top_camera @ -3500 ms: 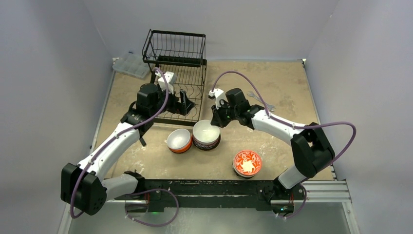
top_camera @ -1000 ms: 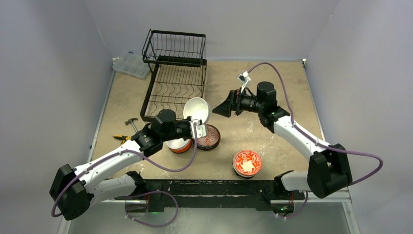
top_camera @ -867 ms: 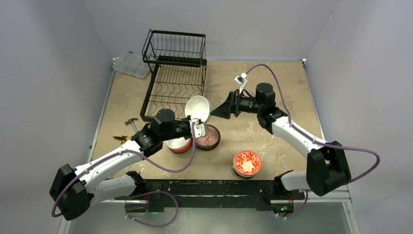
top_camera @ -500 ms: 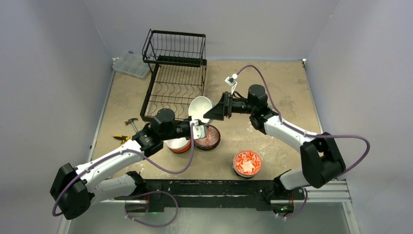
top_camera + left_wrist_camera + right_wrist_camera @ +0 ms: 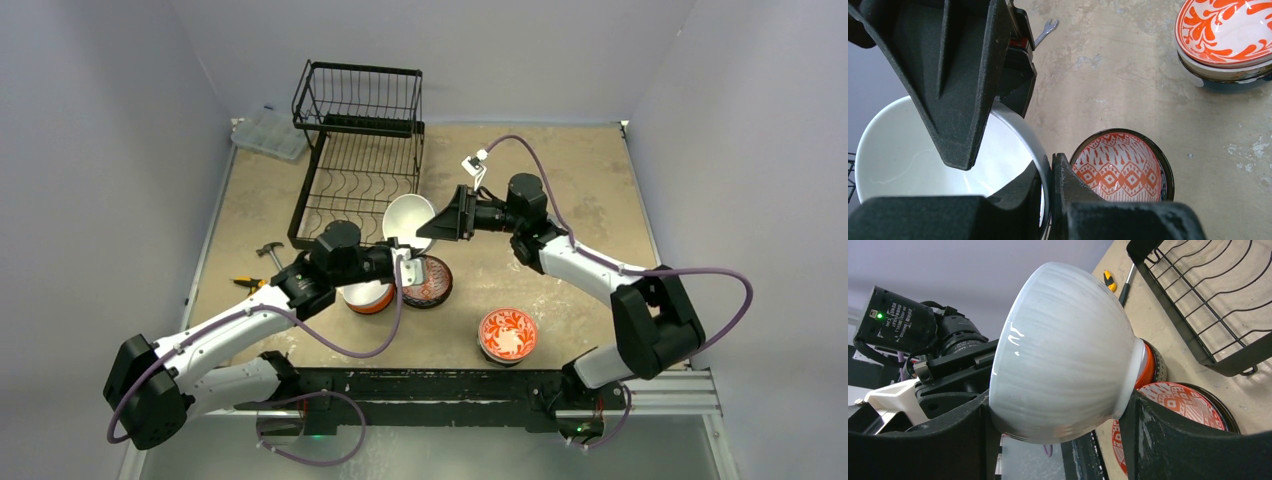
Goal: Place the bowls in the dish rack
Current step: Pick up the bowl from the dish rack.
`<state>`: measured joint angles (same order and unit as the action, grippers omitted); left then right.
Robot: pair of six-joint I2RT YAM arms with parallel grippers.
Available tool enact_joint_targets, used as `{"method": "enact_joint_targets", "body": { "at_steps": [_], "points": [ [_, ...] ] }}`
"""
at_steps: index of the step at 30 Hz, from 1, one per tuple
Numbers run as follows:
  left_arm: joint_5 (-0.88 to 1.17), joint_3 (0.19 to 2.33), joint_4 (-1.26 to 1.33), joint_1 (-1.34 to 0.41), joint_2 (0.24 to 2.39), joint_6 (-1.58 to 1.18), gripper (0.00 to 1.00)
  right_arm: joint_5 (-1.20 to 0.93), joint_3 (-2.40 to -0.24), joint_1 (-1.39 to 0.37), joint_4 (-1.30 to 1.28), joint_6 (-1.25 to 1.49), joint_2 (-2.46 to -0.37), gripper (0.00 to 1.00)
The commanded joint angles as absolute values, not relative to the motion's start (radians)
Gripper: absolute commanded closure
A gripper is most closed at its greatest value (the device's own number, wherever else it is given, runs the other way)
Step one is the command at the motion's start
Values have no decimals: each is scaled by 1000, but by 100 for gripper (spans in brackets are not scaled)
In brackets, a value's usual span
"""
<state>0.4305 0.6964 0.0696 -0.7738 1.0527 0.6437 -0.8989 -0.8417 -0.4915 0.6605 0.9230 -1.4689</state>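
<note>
A white bowl (image 5: 407,217) hangs tilted on its side just in front of the dish rack (image 5: 360,170). My left gripper (image 5: 403,262) is shut on its lower rim (image 5: 1040,165). My right gripper (image 5: 425,228) reaches in from the right and spans the bowl (image 5: 1063,350), one finger against the rim side and the other against the foot. Below it, an orange bowl (image 5: 368,295) and a dark bowl with an orange-patterned inside (image 5: 1120,167) stand on the table. A red floral bowl (image 5: 508,334) stands nearer the front. The rack's black wires (image 5: 1208,305) hold no bowl.
A clear compartment box (image 5: 265,132) lies left of the rack at the back. A small hammer (image 5: 268,250) and a yellow-handled tool (image 5: 245,283) lie at the left. A wrench (image 5: 1045,31) lies on the table past the bowl.
My right gripper has swung left from open air to the white bowl and its fingers, shut earlier, now span it. The left gripper has closed on the bowl's rim.
</note>
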Motion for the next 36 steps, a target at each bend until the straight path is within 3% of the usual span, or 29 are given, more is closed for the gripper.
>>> {"method": "enact_joint_targets", "body": {
  "at_steps": [1, 4, 7, 9, 20, 24, 27, 30, 36],
  "points": [
    [432, 755, 83, -778, 1056, 677, 100, -970, -881, -511, 785, 956, -1460, 100],
    [410, 755, 82, -779, 1058, 665, 96, -976, -885, -512, 741, 924, -1463, 100],
    [381, 746, 104, -778, 1055, 642, 72, -964, -893, -506, 685, 882, -1466, 100],
    [364, 735, 127, -779, 1049, 621, 64, -946, -902, -500, 643, 854, -1469, 100],
    [261, 660, 286, -777, 995, 490, 34, -868, -943, -402, 402, 695, -1461, 100],
    [119, 660, 322, -778, 1001, 357, 21, -813, -938, -378, 343, 649, -1447, 100],
    [-43, 689, 297, -774, 1017, 237, 3, -757, -945, -376, 281, 604, -1429, 100],
    [-162, 755, 213, -748, 1062, 103, 1, -698, -952, -374, 233, 569, -1413, 100],
    [-99, 930, -30, -566, 1213, -118, 1, -608, -978, -371, 149, 511, -1396, 100]
  ]
}}
